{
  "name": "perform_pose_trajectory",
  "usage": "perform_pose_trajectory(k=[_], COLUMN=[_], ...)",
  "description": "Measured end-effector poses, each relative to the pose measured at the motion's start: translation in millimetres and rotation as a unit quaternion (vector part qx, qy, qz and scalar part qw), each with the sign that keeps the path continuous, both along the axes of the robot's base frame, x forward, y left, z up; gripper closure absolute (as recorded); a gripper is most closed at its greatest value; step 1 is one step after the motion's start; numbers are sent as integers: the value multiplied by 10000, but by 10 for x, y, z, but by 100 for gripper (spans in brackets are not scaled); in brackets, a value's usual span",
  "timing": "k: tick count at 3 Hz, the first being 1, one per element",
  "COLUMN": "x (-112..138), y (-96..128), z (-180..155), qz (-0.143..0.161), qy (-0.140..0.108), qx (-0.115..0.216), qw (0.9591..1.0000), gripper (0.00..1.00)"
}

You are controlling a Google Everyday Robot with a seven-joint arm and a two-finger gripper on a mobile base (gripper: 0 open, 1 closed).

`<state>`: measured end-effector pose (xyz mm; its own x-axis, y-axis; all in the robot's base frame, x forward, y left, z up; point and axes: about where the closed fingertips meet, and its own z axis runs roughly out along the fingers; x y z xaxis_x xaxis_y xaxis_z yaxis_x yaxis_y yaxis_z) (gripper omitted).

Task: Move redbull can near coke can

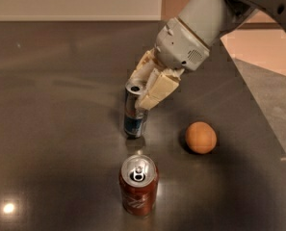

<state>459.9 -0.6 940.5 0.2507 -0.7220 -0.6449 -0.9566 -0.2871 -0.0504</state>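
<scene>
1. Logged a dark, glossy table (46,105) filling most of the view, with a small bright glint (8,208) low at far left.
2. Found the redbull can (134,119) just left of centre: upright, slim, silver top, blue and dark panels lower down. Placed behind the coke can, near it but apart, with a strip of bare table between. Cannot tell whether resting on the surface or raised a touch above it.
3. Found the coke can (138,186) in front, nearest the camera: upright, stout, red-brown with white lettering, silver top and pull tab facing up. Touched by nothing.
4. Spotted the gripper (138,91) at the top of the redbull can, slanting down from upper right. Cream-coloured fingers (158,88) clasped on the upper part of the can, one on the near right side, the other behind the rim on the far side. Grasping the redbull can.
5. Noted a round orange fruit (201,137) right of centre, sitting on the table, to the right of the redbull can and a little nearer the camera. Apart from both cans and from the gripper.
6. Traced the pale grey arm (195,32) from the gripper up and rightward, out past the top edge.
7. Marked the table's right edge running diagonally down to the right, with lighter grey floor (272,95) beyond.
</scene>
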Motion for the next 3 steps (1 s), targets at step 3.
perform_pose_trajectory(k=[3], x=[-529], y=[-84], z=[119], qz=[1419], qy=[-324], qx=[117], qw=[9893], gripper=[100])
